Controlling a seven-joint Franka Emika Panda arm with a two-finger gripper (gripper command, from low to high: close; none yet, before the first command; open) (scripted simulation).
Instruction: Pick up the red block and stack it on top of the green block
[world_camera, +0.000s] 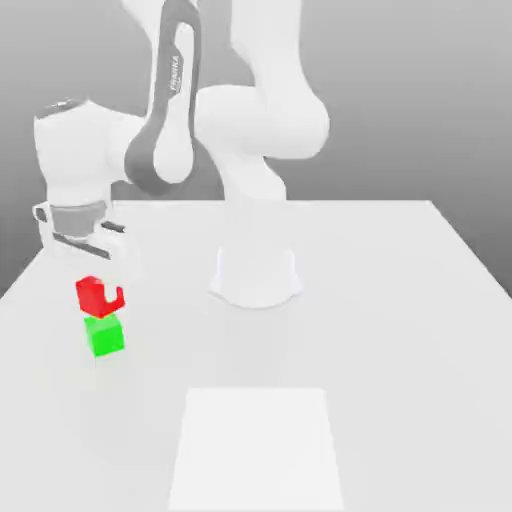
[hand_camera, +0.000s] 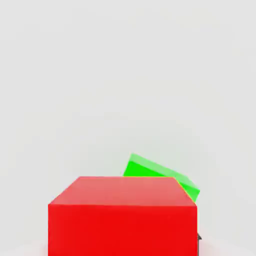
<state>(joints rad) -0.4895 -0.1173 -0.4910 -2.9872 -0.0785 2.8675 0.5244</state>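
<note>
While hanging just above the green block (world_camera: 105, 335) at the exterior view's left of the bench (world_camera: 400, 300), sits lifted, the red block (world_camera: 93, 295), pinched by the gripper (world_camera: 100, 285); judged past pickup, short of stacking: lowering, squaring over the skewed green block, releasing left

Two cubes share the white table (world_camera: 420, 300) — one red block (world_camera: 94, 295) and one green block (world_camera: 104, 335), a single piece of each colour. One robot arm (world_camera: 250, 120) stands over them, and one pale square mat (world_camera: 258, 450) lies flat — four things in all.
</note>
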